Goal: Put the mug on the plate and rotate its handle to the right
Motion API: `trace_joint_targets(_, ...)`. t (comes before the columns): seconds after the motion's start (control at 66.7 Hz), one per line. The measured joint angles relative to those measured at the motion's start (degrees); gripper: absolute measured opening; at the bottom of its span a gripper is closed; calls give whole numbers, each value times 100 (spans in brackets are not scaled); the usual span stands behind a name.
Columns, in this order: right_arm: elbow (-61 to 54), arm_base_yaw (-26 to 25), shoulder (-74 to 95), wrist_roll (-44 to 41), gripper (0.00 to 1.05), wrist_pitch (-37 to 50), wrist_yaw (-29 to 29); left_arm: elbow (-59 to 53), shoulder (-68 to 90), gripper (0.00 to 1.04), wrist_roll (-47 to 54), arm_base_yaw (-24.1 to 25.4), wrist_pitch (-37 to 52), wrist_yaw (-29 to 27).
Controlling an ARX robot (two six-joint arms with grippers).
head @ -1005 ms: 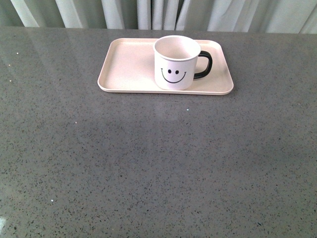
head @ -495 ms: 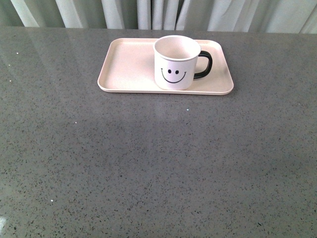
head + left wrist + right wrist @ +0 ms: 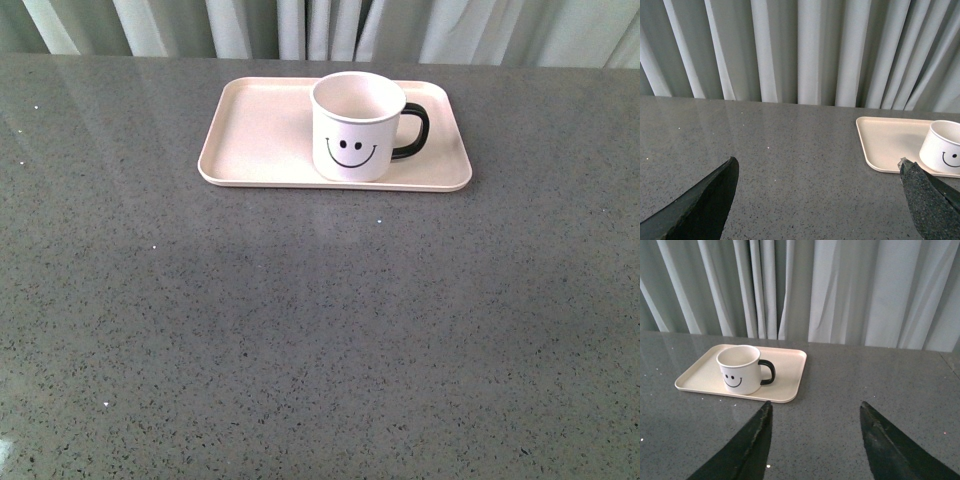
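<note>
You see the grey table (image 3: pixel 320 330) carrying the plate (image 3: pixel 260 135), with the mug (image 3: pixel 357 127) upright on its right half, handle (image 3: pixel 414 131) pointing right. Left gripper (image 3: pixel 817 172) and right gripper (image 3: pixel 815 412) both gape wide, empty.

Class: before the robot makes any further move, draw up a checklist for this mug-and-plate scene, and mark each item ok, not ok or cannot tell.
1. Mug stands on the plate: ok.
2. Mug upright, empty: ok.
3. Handle points to the robot's right: ok.
4. Mug within the plate's rim: ok, close to the near edge.
5. Left gripper open, apart from the mug: ok.
6. Right gripper open, holding nothing: ok.
</note>
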Motion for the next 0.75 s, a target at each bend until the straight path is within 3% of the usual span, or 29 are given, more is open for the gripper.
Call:
trace_joint_targets(0.195, 0, 0, 0, 2, 97, 0, 0, 0, 0, 96, 0, 0, 0, 0)
trace_joint_targets(0.75, 0, 0, 0, 2, 96, 0, 0, 0, 0, 96, 0, 0, 0, 0)
